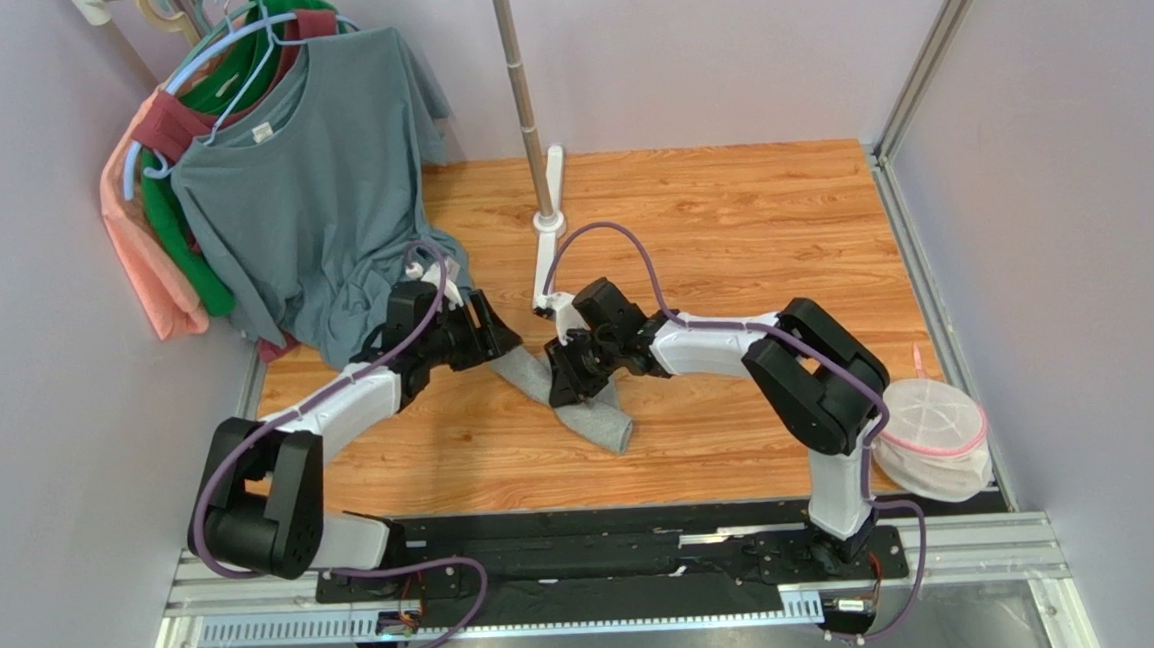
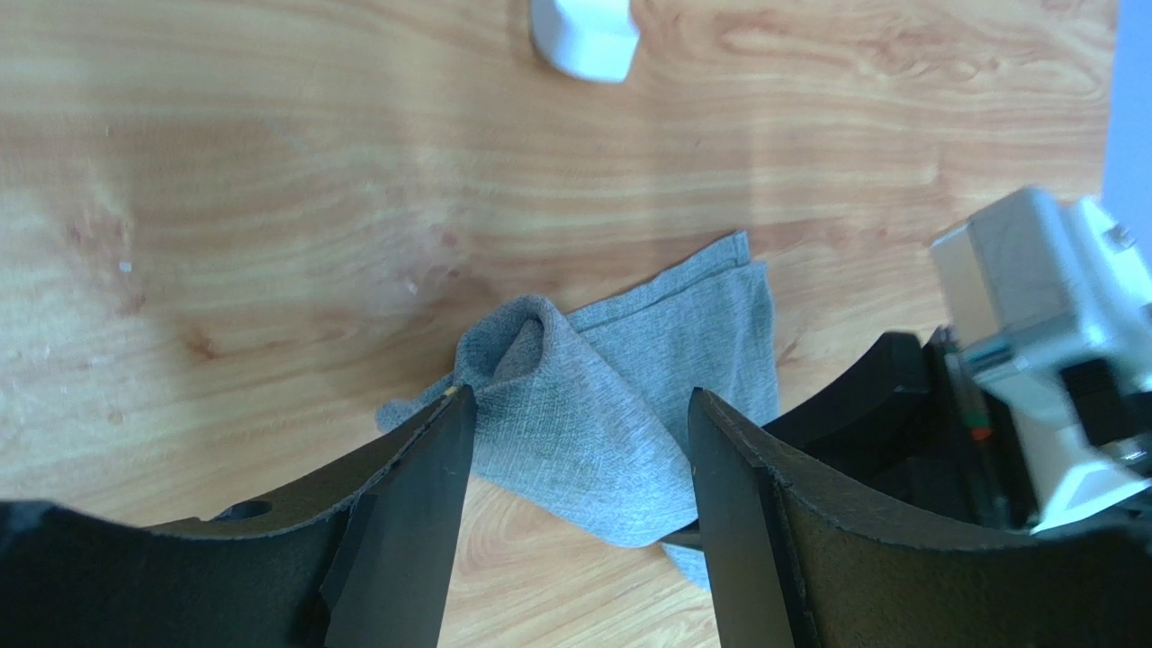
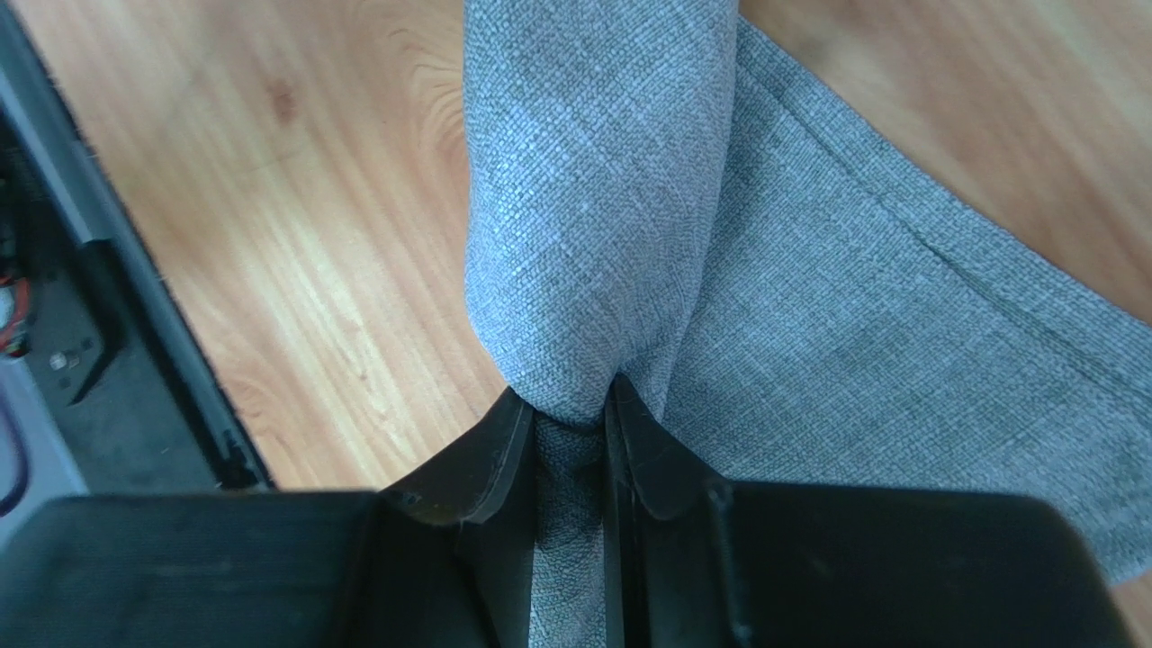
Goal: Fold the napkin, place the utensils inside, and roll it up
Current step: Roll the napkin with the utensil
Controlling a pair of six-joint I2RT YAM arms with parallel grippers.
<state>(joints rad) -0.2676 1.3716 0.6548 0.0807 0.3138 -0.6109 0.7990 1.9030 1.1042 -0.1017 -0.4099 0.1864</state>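
The grey napkin (image 1: 581, 402) lies bunched in a loose roll on the wooden table, between my two grippers. My right gripper (image 1: 568, 367) is shut on a raised fold of the napkin (image 3: 811, 311); the cloth is pinched between its fingers at the gripper (image 3: 568, 405). My left gripper (image 1: 497, 340) hovers at the napkin's left end. In the left wrist view this gripper (image 2: 579, 396) is open, with the napkin (image 2: 609, 405) lying beyond the gap and nothing held. A slim dark tip, seemingly a gripper finger, pokes out under the cloth's near edge; the rest is hidden.
Shirts on hangers (image 1: 303, 176) crowd the back left, the blue-grey one draping close to my left arm. A metal pole with a white foot (image 1: 547, 221) stands behind the napkin, the foot (image 2: 584, 34) showing ahead. A pink-rimmed mesh basket (image 1: 931, 430) sits at the right edge.
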